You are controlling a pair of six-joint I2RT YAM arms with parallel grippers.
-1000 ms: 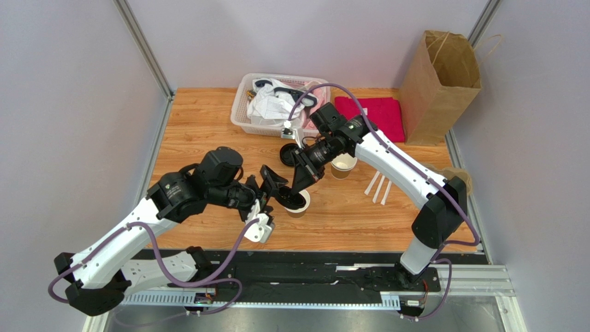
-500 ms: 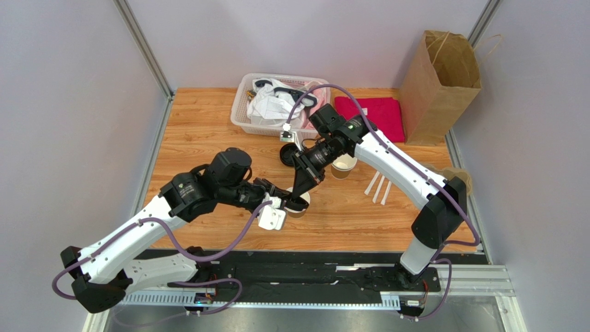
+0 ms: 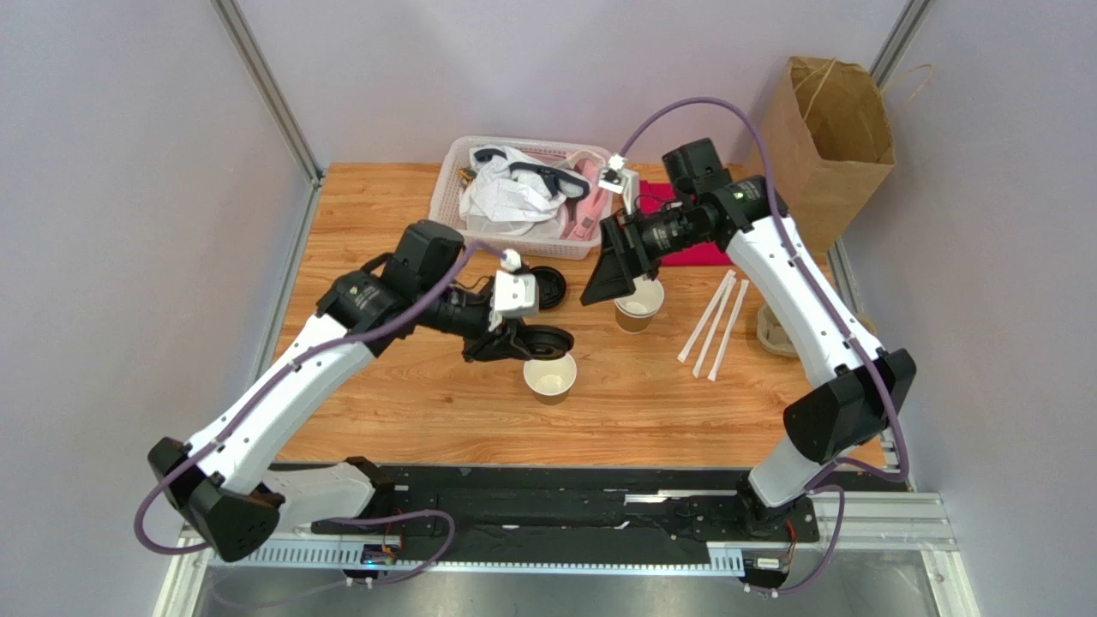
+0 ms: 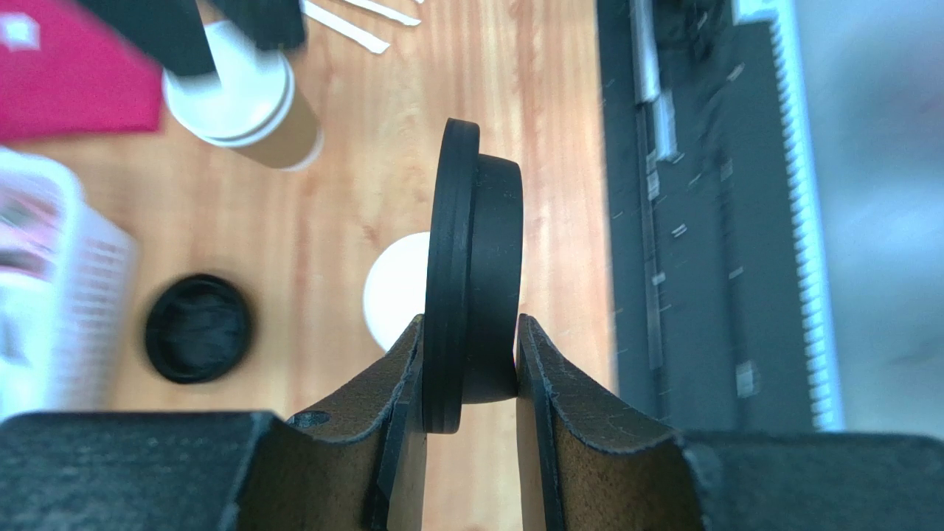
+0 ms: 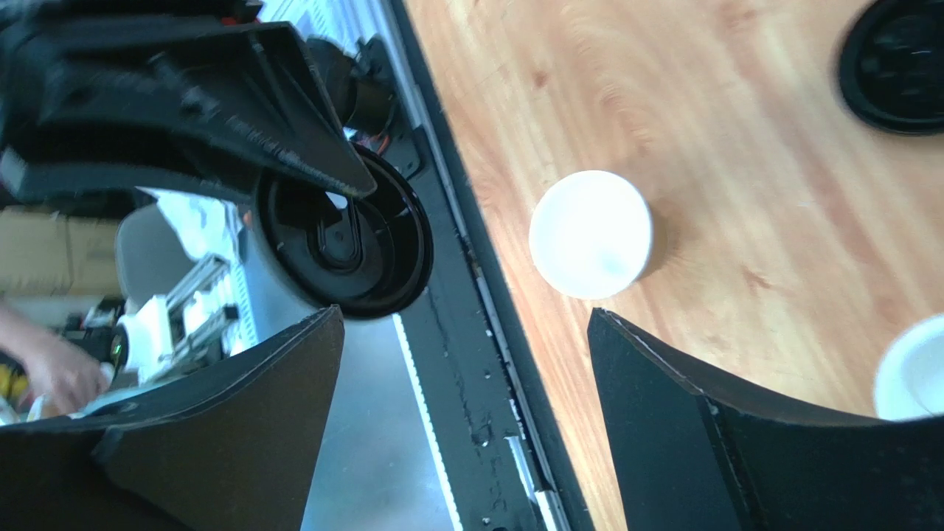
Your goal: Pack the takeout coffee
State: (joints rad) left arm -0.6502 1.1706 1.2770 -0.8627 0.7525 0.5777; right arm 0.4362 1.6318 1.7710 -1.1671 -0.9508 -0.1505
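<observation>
Bright, even overhead light; shadows on the tabletop (image 3: 386, 219) are soft and short. Top view sharp throughout. Left wrist: black lid (image 4: 471, 288) crisp, background smeared (worst around the white basket (image 4: 55, 299)). Right wrist: slightly soft all over.

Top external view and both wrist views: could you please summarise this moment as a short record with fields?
left tool: shut on black lid, held edge-on above the table
right tool: open, empty, close to far cup
near cup: upright, no lid on it
far cup: upright, no lid on it
spare lid: flat on the table near basket
paper bag: standing open, far right
</observation>
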